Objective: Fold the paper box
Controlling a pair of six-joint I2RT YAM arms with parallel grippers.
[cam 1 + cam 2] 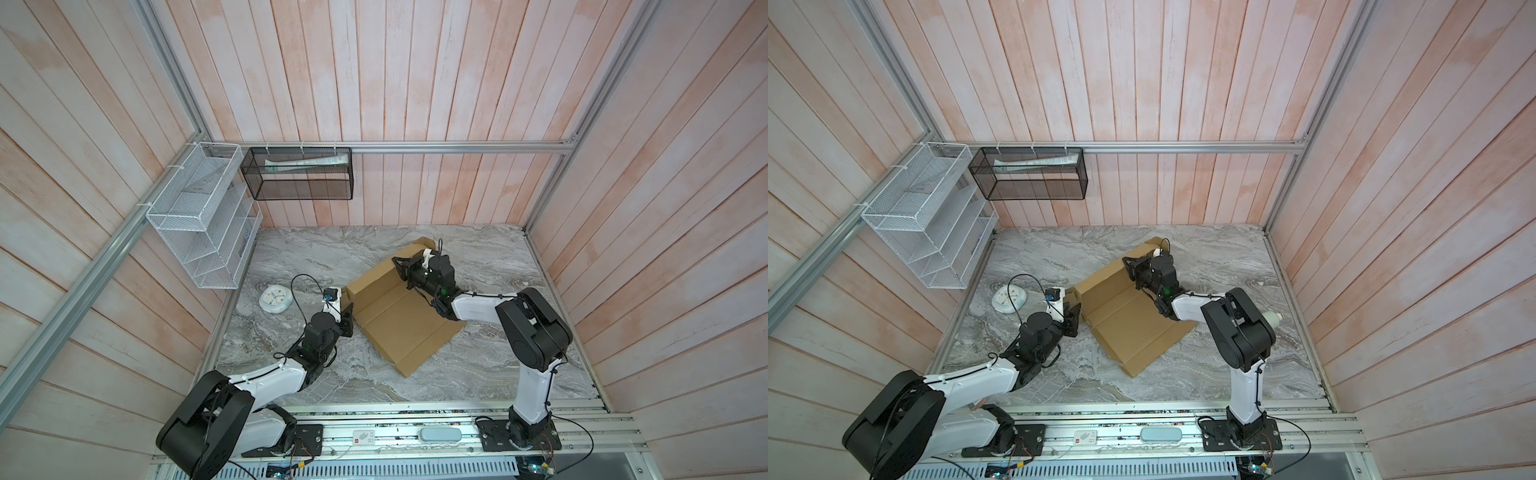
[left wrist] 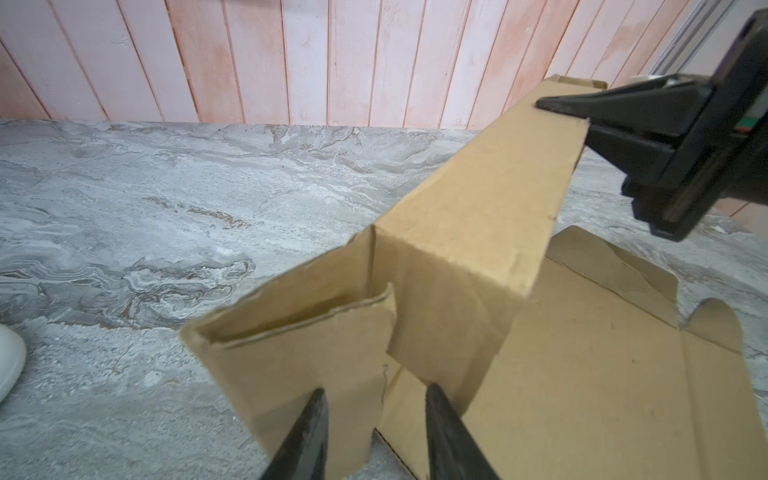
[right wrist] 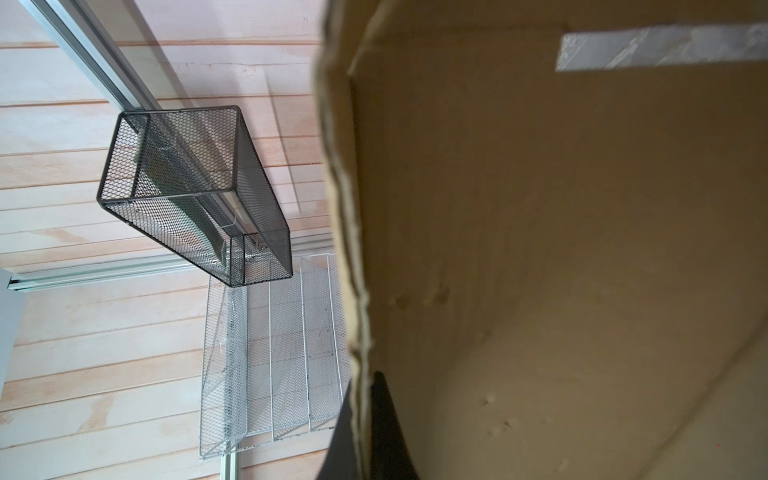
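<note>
The paper box [image 1: 399, 328] [image 1: 1133, 328] is a brown cardboard sheet, partly folded, lying askew on the marble table. Its far long wall stands raised. My right gripper [image 1: 395, 261] [image 1: 1125, 261] is shut on the top edge of that wall; in the right wrist view the cardboard edge [image 3: 357, 291] runs between the two dark fingers [image 3: 386, 415]. My left gripper [image 1: 348, 318] [image 1: 1076, 316] is at the box's left corner. In the left wrist view it [image 2: 376, 395] stands open, its fingers [image 2: 309, 432] straddling a bent corner flap [image 2: 316, 357]. The right gripper [image 2: 544, 104] shows there too, on the wall's top.
A white round clock [image 1: 274, 300] [image 1: 1009, 300] lies left of the left gripper. A white mesh rack [image 1: 199, 216] and a black mesh basket [image 1: 299, 174] hang on the back-left walls. Plank walls enclose the table on three sides.
</note>
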